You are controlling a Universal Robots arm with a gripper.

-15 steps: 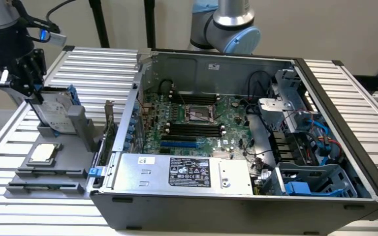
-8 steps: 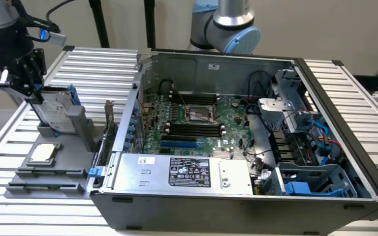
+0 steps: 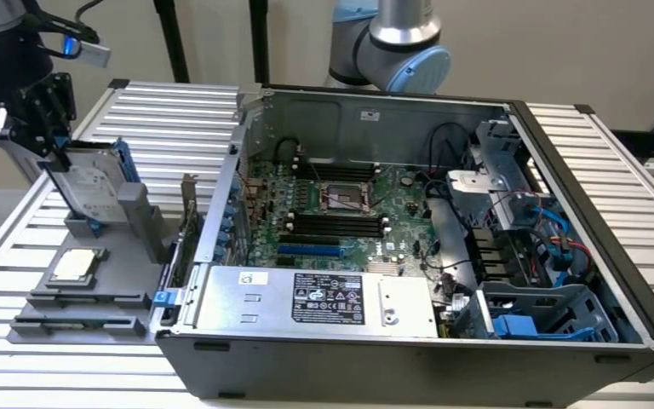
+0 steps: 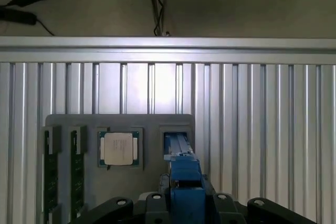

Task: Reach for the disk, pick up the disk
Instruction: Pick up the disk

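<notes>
Gripper (image 3: 52,162) straddles upright disk (image 3: 91,189) in grey holder (image 3: 134,211); jaws look closed on it, label print unreadable.

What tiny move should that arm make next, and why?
Probably lift the disk a little out of the holder. The disk stands upright in the grey holder, and the wrist view shows its blue carrier edge lined up right under the gripper, with the jaws already closed on the disk.
</notes>
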